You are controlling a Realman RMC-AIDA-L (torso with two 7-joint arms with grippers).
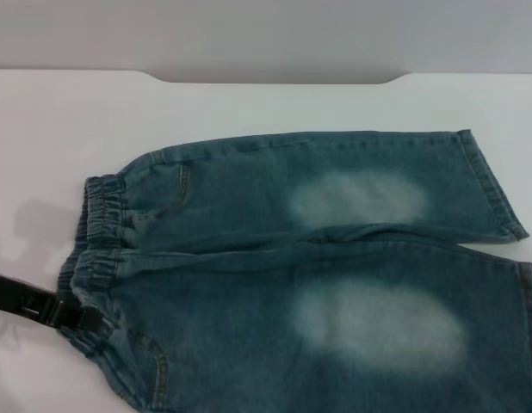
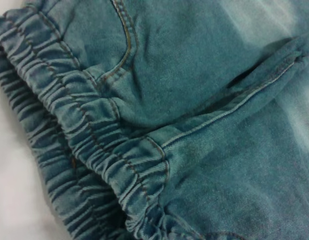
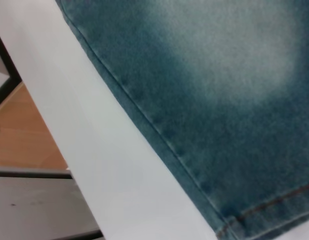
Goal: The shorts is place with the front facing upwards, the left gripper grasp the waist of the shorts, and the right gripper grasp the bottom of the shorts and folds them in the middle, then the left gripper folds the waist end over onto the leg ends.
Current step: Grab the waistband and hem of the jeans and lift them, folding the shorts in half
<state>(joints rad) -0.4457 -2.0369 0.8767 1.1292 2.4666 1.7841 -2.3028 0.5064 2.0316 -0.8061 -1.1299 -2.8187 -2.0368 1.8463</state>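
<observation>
Blue denim shorts (image 1: pixel 318 258) lie flat on the white table, front up, with pale faded patches on both legs. The elastic waist (image 1: pixel 98 232) is at the left and the leg ends (image 1: pixel 494 189) point right. My left gripper (image 1: pixel 85 318) comes in low from the left edge and reaches the near corner of the waist. The left wrist view looks closely at the gathered waistband (image 2: pixel 94 150) and a pocket seam (image 2: pixel 125 45). The right wrist view shows the near leg (image 3: pixel 219 75) and its hem stitching (image 3: pixel 274 205). My right gripper is out of view.
The white table (image 1: pixel 59 129) extends left of and behind the shorts, ending at a grey back wall (image 1: pixel 266 34). The right wrist view shows the table's front edge (image 3: pixel 84 150), with wooden floor (image 3: pixel 24 135) below it.
</observation>
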